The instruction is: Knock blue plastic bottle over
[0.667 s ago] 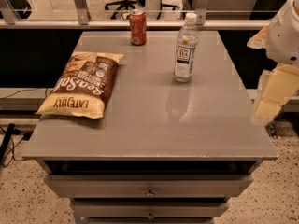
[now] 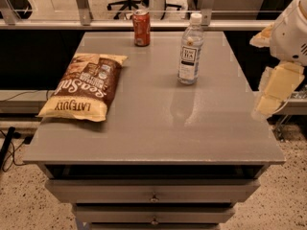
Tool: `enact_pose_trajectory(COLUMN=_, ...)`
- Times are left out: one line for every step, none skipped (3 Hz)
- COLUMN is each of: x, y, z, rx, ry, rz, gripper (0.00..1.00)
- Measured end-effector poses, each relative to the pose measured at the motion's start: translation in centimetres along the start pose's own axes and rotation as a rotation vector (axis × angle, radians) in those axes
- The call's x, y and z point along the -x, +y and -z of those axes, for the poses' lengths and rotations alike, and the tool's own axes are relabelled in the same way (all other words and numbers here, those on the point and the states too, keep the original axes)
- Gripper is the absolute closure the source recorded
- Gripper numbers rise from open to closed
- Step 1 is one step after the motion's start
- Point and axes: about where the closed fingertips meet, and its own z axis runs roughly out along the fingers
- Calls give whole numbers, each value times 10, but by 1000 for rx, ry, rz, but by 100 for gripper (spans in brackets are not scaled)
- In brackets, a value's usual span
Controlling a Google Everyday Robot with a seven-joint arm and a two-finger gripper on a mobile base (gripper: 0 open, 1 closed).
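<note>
Clearly upright, blue plastic bottle (image 2: 190, 49), white cap, dark-printed label, gripper (image 2: 266, 102) well right, state unclear

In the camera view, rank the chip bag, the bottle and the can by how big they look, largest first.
1. Chip bag
2. Bottle
3. Can, though it stands farthest back.
The gripper hangs at the right edge of the table.

Gripper (image 2: 265, 108) just off the table's (image 2: 168, 128) right edge. Left of it and farther back, upright on the table: plastic bottle (image 2: 190, 49). Further left, at the rear: can (image 2: 141, 28). Far left of it, lying flat: chip bag (image 2: 86, 85).
</note>
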Motion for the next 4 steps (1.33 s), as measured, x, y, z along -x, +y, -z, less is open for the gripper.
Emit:
enact_pose_trajectory(x=7, y=-32, z=-26, rx=-21, ry=-113, rz=-26, gripper=0)
enact_pose_trajectory(x=24, y=-57, z=-50, rx=-41, ry=-248, rz=-48, gripper=0)
enact_pose_trajectory(x=50, y=-76, z=-73, rx=-64, ry=-384, rz=-51, gripper=0)
enact_pose_trajectory(x=73, y=-98, z=-90, rx=-73, ry=-509, rz=-78, gripper=0)
